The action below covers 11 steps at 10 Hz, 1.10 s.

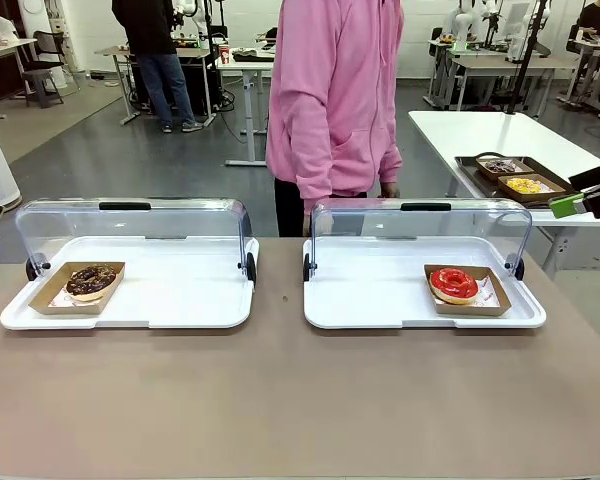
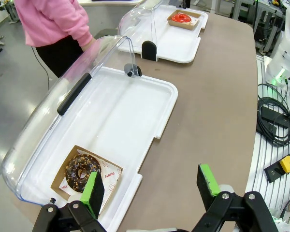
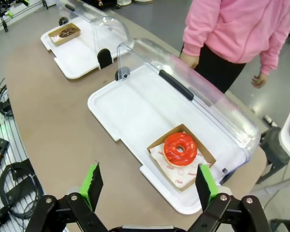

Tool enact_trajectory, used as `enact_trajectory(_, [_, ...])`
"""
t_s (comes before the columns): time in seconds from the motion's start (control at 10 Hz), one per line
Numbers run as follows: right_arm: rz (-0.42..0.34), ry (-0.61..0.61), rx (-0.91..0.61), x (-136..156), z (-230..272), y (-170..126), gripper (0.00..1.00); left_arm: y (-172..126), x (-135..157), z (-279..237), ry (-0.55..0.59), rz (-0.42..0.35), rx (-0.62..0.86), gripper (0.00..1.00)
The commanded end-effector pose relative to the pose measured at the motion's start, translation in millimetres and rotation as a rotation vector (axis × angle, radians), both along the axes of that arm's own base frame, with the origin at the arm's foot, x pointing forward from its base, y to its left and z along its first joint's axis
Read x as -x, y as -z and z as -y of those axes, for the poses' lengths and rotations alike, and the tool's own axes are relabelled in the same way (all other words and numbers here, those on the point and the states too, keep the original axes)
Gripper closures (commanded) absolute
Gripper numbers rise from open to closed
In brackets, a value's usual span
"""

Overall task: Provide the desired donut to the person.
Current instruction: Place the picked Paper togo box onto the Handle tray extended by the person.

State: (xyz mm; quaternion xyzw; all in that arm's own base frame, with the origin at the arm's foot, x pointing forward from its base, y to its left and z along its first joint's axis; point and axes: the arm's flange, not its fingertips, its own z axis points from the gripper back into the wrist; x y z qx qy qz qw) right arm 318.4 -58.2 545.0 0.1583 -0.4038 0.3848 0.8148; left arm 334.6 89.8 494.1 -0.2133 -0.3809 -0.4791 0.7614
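My green pads (image 2: pixel 93 191) look rubbery and matt on black hard fingers. The table (image 1: pixel 280 400) is smooth, matt brown laminate. Both white trays (image 1: pixel 180 300) are glossy plastic under clear, shiny lids (image 1: pixel 130 228). The red donut (image 1: pixel 454 284) at lower right has wet-looking glaze; its holder (image 3: pixel 203 153) is plain brown cardboard. The person (image 1: pixel 332 90) wears soft pink cloth.

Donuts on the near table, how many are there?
2: a chocolate donut in the left white tray, a red-glazed donut in the right white tray.
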Motion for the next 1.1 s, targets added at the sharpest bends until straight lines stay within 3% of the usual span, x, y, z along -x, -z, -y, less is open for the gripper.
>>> enact_trajectory(0.0, [-0.007, -0.007, 0.002, 0.8, 0.7, 2.0, 0.00, 1.3, 0.1, -0.5, 0.004, 0.008, 0.016, 0.00])
enact_trajectory(1.0, [-0.007, -0.007, 0.002, 0.8, 0.7, 2.0, 0.00, 1.3, 0.1, -0.5, 0.004, 0.008, 0.016, 0.00])
